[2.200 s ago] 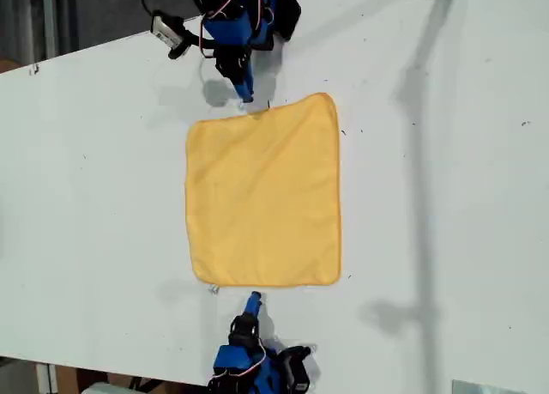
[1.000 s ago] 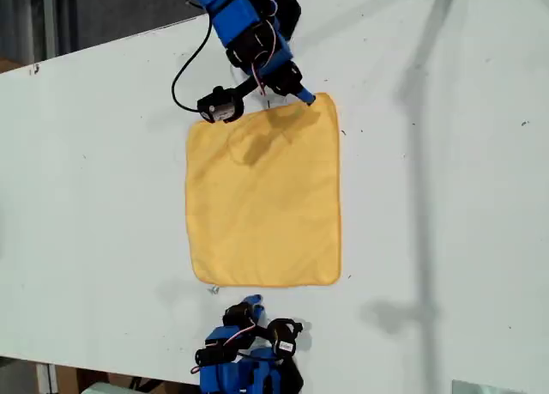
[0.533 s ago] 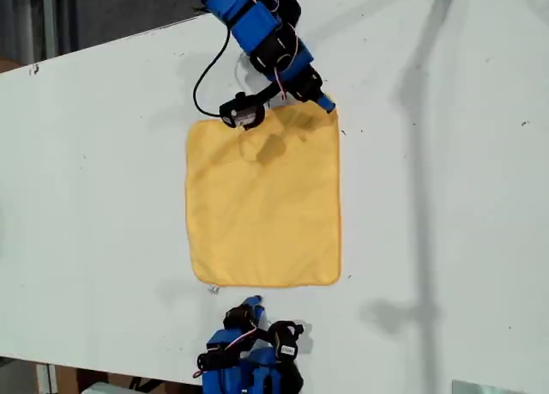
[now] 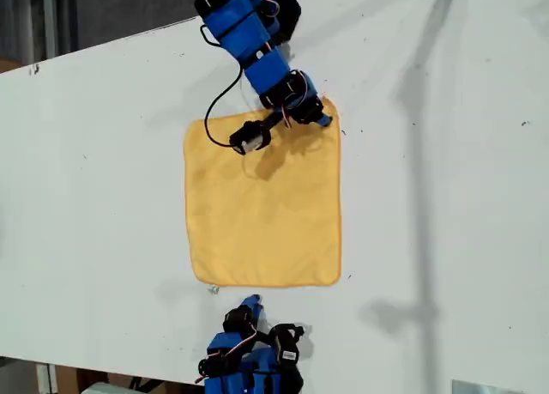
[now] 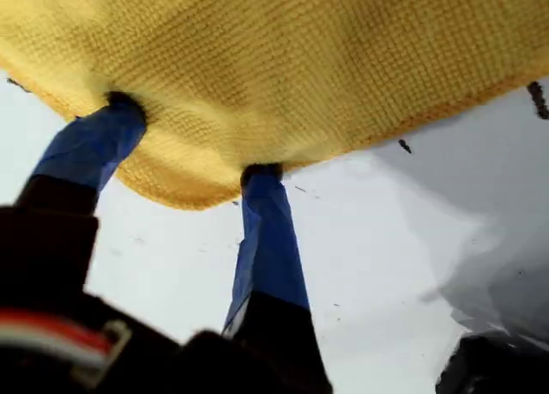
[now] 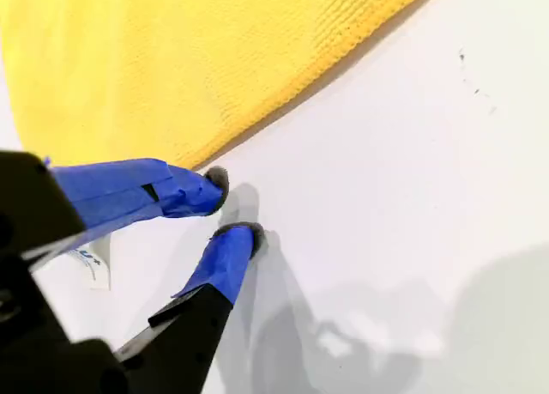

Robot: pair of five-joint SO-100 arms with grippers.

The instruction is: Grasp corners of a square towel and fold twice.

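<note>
Towel: the square towel (image 4: 262, 197) lies flat and spread on the white desk (image 4: 446, 197), yellow-orange, one layer, hem stitched all round.
Exterior view: my first gripper (image 4: 319, 119) is down on the towel's corner (image 4: 330, 111) at the top right of the exterior view; its wrist camera (image 4: 250, 137) hangs over the cloth on a black cable.
First wrist view: here is what the overhead misses, two blue fingers (image 5: 268, 239) spread apart with their tips pressed against the towel's rounded edge (image 5: 184, 192); the cloth lies under them, and I cannot tell whether any of it is pinched between them.
Second gripper, exterior view: my second gripper (image 4: 252, 305) sits at the bottom of the exterior view, just off the towel's near edge, on bare desk.
Second wrist view: fingers (image 6: 225, 252) parted by a small gap, tips at the desk surface, holding nothing; the towel's hem (image 6: 292, 98) runs close by, not touched.
Tag: a tiny pale tag (image 4: 214, 289) shows at the towel's bottom-left corner in the exterior view.
Weave: close up, a fine looped texture.
</note>
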